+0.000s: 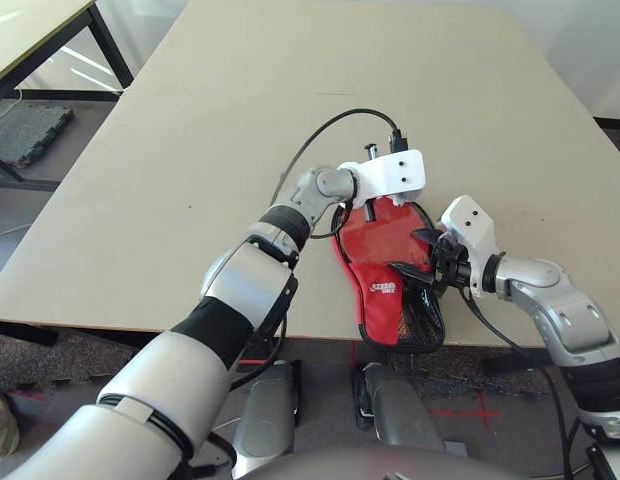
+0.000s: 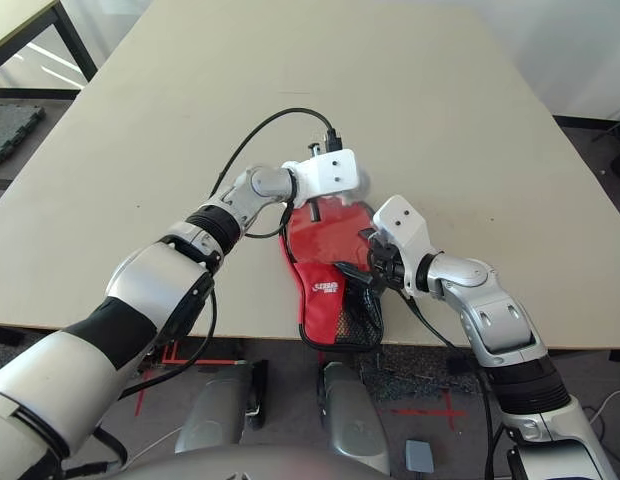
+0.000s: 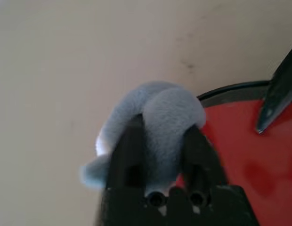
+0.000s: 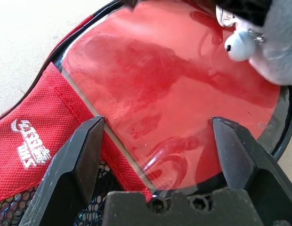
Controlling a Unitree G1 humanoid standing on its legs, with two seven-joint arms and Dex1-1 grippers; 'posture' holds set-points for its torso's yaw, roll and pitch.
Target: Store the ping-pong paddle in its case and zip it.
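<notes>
Case: its case (image 1: 390,290) lies at the table's (image 1: 240,150) near edge, front panel lying flat in place, and the logo and mesh pocket sit nearest the robot.
Paddle: the ping-pong paddle (image 4: 169,94) lies inside the case, red face up under the case's clear plastic window; its round head fills the case's far half.
Long axis: the case runs from the near edge away across the table, handle end nearest the robot.
Left gripper: the left gripper (image 3: 162,150) is at the case's far rim, its two fingers closed around a small grey-blue plush toy (image 3: 153,122) that touches that rim.
Right gripper: the right gripper (image 4: 158,141) hovers at the case's right side, fingers spread wide with nothing between them, aimed across the paddle face.
Nearer arm: my judgement is that the right gripper is nearer the case's front panel, which already lies over the paddle.
Hidden: the paddle's handle is covered by the front panel; the zip pull cannot be made out; the left wrist housing hides part of the far rim.
</notes>
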